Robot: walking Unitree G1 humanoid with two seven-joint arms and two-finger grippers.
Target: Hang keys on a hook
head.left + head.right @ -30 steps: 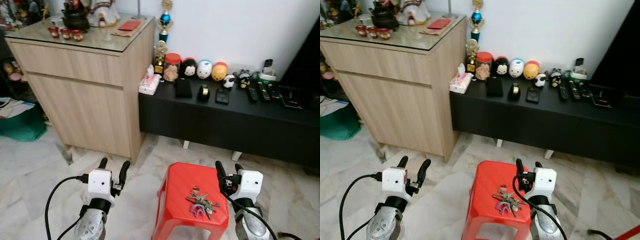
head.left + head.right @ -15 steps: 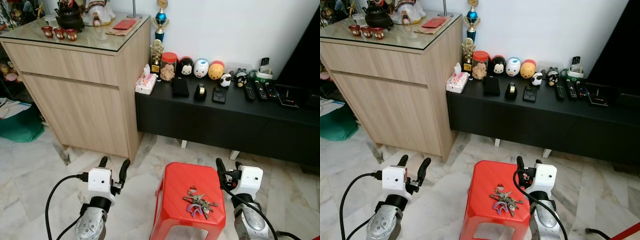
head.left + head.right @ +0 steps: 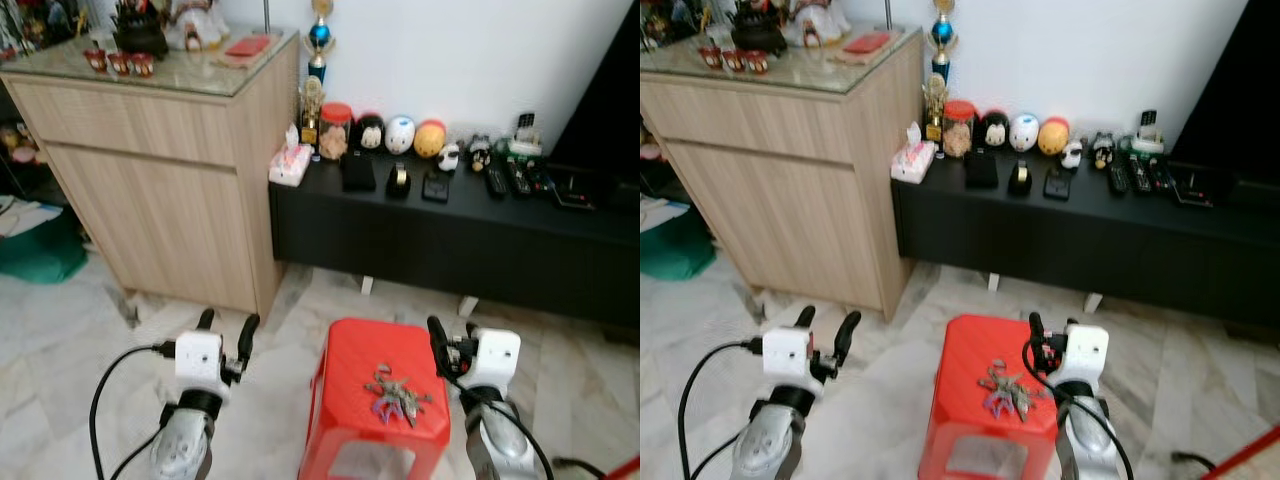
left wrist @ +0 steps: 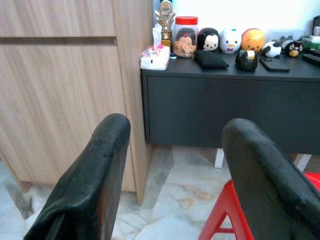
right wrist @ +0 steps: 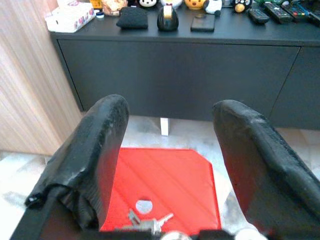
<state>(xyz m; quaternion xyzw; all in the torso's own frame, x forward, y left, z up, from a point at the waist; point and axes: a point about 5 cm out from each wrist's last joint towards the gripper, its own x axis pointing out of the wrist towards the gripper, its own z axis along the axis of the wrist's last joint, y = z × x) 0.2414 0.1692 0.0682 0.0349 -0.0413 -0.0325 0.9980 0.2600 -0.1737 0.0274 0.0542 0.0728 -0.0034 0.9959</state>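
A bunch of keys (image 3: 394,394) with a purple tag lies on top of a red plastic stool (image 3: 372,361) on the marble floor in front of me. My right gripper (image 3: 452,338) hovers open just to the right of the stool, well above the keys, nothing between its fingers. The keys' tips (image 5: 146,220) lie below the right fingers (image 5: 100,150) in the right wrist view. My left gripper (image 3: 228,325) is open and empty to the left of the stool, above the floor. In the left wrist view its fingers (image 4: 90,180) point at the cabinets.
A tall wooden cabinet (image 3: 160,170) with a glass top stands at the left. A low black console (image 3: 450,235) runs along the white wall, carrying toy figures, a tissue box, a jar and remotes. A green bin (image 3: 40,250) sits far left.
The camera has tilted and shifted slightly, so the scene sits a little higher and blurrier. Both grippers and the keys keep their places relative to the stool.
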